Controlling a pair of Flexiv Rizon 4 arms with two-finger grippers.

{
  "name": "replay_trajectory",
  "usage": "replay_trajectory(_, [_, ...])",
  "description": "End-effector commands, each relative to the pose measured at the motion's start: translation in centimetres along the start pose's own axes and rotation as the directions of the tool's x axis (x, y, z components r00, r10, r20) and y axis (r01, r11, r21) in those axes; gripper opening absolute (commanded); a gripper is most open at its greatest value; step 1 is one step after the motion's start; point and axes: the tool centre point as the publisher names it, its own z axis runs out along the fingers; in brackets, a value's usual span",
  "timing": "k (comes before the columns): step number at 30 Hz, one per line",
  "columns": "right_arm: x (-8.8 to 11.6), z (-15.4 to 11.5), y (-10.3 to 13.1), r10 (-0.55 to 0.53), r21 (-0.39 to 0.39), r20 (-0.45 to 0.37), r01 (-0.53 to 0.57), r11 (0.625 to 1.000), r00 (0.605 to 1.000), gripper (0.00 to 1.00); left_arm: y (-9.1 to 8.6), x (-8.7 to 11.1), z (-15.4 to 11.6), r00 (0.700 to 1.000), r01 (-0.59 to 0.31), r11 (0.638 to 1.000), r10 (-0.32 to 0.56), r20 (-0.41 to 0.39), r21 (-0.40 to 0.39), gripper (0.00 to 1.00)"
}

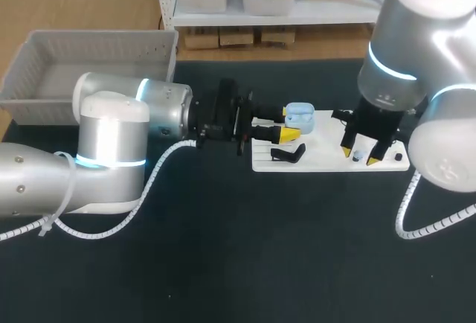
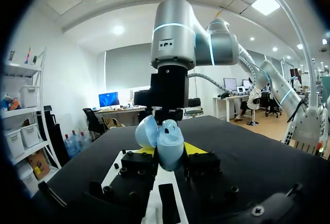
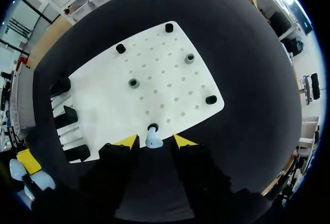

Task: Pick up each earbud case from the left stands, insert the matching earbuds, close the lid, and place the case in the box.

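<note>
On the dark desk [image 1: 223, 263], the left claw [image 2: 168, 150] is clamped on a pale blue plastic earbud case [image 1: 300, 117], lid open, over the left end of a white perforated board [image 1: 327, 161]; the right claw [image 1: 362, 158] hangs over the board's other end, fingers parted either side of a small pale blue earbud [image 3: 153, 141]; a grey plastic box [image 1: 44, 55] sits rear left.

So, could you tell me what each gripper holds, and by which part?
Left gripper clamps the open earbud case by its base's sides; right gripper holds nothing.
</note>
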Motion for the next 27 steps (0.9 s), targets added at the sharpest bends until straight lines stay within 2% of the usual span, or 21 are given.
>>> replay_trajectory(1, [-0.14, 0.41, -0.01, 0.004, -0.002, 0.003, -0.004, 1.0, 1.0, 0.38, -0.21, 0.02, 0.01, 1.0, -0.004, 1.0, 0.004, 0.001, -0.008, 0.0])
replay_trajectory(9, [-0.6, 0.44, 0.05, 0.016, -0.015, 0.0, -0.016, 1.0, 1.0, 0.34, -0.21, 0.02, 0.01, 1.0, -0.004, 1.0, 0.004, 0.001, -0.008, 0.0])
replay_trajectory(20, [-0.57, 0.35, -0.04, 0.006, -0.011, -0.007, -0.006, 1.0, 1.0, 0.35, -0.21, 0.02, 0.01, 1.0, -0.004, 1.0, 0.004, 0.001, -0.008, 0.0])
replay_trajectory(27, [-0.4, 0.32, -0.05, 0.002, -0.011, -0.013, -0.002, 1.0, 1.0, 0.29, -0.21, 0.02, 0.01, 1.0, -0.004, 1.0, 0.004, 0.001, -0.008, 0.0])
